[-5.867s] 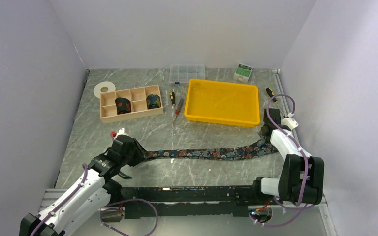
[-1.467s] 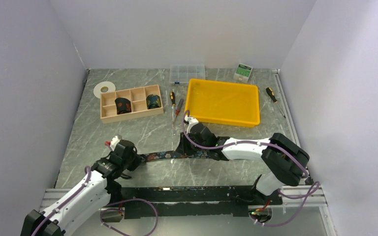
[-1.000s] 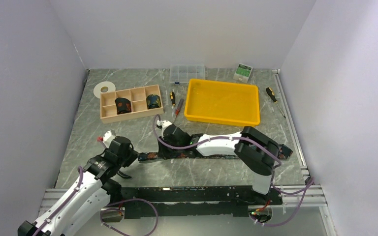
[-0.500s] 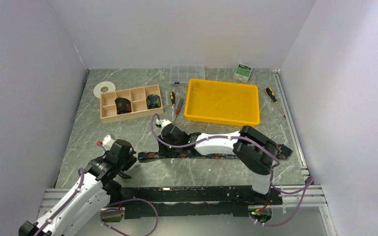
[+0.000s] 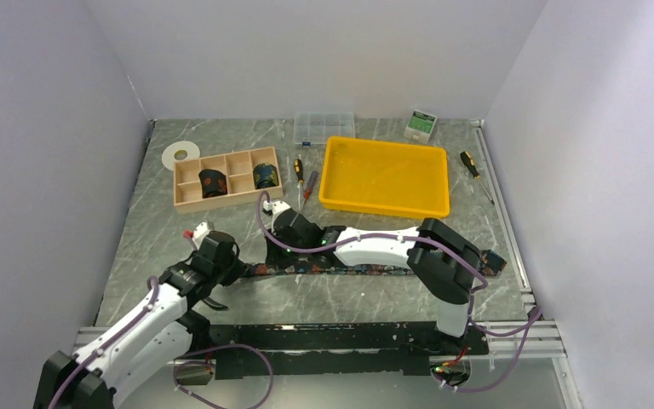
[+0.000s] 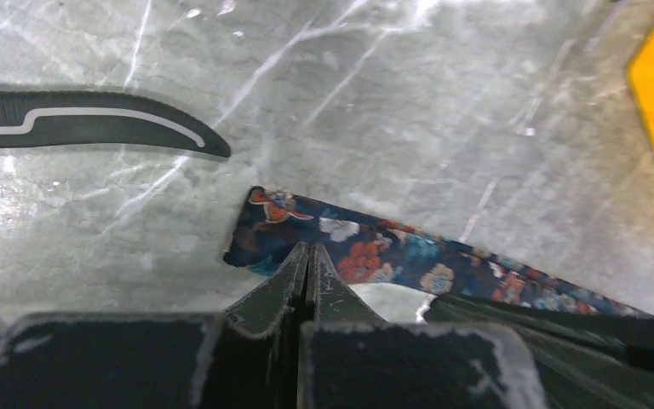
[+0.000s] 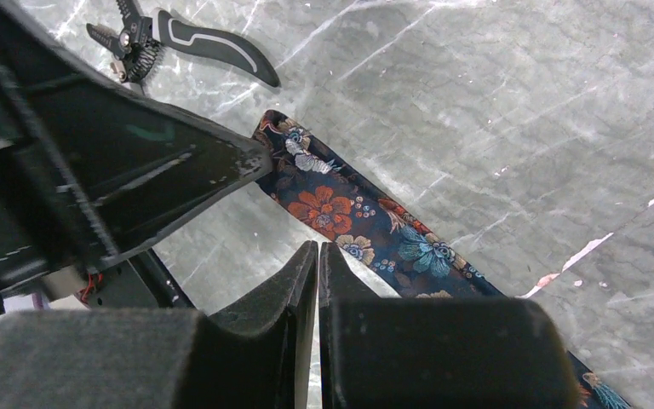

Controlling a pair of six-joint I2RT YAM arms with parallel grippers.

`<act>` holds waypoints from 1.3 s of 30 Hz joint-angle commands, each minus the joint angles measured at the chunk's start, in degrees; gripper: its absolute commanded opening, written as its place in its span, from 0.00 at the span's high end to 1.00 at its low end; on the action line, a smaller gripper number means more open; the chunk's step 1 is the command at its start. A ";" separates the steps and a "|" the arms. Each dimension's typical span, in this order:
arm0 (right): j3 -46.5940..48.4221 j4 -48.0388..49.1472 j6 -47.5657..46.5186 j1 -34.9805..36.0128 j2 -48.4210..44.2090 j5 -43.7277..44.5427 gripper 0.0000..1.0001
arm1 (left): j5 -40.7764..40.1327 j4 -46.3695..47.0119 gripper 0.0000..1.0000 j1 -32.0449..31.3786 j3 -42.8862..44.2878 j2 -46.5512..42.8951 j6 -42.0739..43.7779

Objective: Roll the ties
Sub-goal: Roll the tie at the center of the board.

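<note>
Fingertips of the left gripper (image 6: 308,254) are pressed together at the narrow end of the tie (image 6: 375,260), low and left of centre in the overhead view. Whether fabric is caught between them I cannot tell. Just beyond, the right gripper (image 7: 318,249) is likewise squeezed together, its tips at the tie's edge. The strip runs flat toward the right. To start the roll well, I judge, the end needs a firm pinch and a tight, square first turn, clear of the pliers (image 7: 213,43). Farther back, upper left, two rolled ties (image 5: 213,181) sit in the wooden tray (image 5: 226,198).
</note>
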 commanded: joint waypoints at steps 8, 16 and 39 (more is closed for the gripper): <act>3.78 -0.10 -0.96 -0.02 1.90 -1.04 0.91 | -2.83 3.36 0.97 0.26 -4.45 4.18 -2.66; 6.66 -4.11 0.05 -0.09 7.49 -1.39 0.93 | -3.20 1.87 0.97 0.26 -4.46 0.77 -2.12; 3.61 -4.12 1.94 -0.89 10.75 0.71 0.95 | -8.83 -6.43 0.30 0.26 -2.17 -3.80 -2.07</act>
